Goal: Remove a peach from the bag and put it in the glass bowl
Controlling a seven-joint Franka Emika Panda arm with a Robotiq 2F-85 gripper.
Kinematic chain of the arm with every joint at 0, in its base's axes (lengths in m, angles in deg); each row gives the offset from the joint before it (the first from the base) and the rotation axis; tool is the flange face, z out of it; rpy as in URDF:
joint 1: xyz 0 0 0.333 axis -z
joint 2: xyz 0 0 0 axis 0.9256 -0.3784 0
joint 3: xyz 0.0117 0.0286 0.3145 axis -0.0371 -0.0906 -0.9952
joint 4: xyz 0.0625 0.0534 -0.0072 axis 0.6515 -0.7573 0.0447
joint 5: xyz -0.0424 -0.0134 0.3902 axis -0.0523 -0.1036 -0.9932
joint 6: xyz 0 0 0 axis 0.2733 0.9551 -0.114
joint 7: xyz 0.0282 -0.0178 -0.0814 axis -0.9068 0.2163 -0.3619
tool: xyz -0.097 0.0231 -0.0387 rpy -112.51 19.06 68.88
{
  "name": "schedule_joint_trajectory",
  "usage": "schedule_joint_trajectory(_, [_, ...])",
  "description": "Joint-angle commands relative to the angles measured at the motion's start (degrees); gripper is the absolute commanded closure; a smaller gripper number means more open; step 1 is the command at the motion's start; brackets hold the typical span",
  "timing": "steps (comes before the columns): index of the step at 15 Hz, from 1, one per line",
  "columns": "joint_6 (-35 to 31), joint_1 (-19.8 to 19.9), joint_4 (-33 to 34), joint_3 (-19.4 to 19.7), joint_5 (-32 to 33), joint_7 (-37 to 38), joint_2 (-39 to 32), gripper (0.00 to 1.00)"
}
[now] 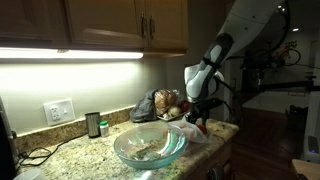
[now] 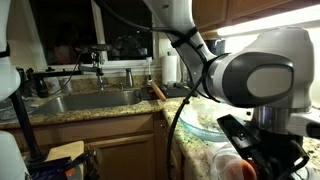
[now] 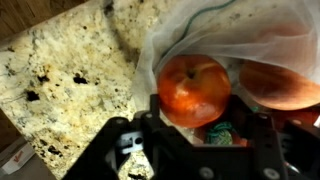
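I have the hand (image 3: 195,128) clamped on the peach (image 3: 195,88) at the mouth of the bag (image 3: 262,38) by the counter's (image 3: 60,80) edge, so the pick looks done, while lifting it clear and carrying it into the glass bowl (image 1: 150,147) remain.

Peach (image 3: 195,88) at bag (image 3: 250,35) mouth, glass bowl (image 1: 120,145) nearby

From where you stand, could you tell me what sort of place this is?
Most likely a home kitchen: a speckled granite counter, wooden cabinets with a light strip beneath, and a sink with a faucet.
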Motion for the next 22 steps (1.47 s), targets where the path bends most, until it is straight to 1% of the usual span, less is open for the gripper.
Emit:
schedule_joint_trajectory(1, [-1.4,-0.4,-1.1,0.4,-0.2,-0.7,1.8,0.57])
schedule_joint_trajectory(22, [-2.9,-1.1,-2.1,0.6,0.4,-0.4,3.2,0.57])
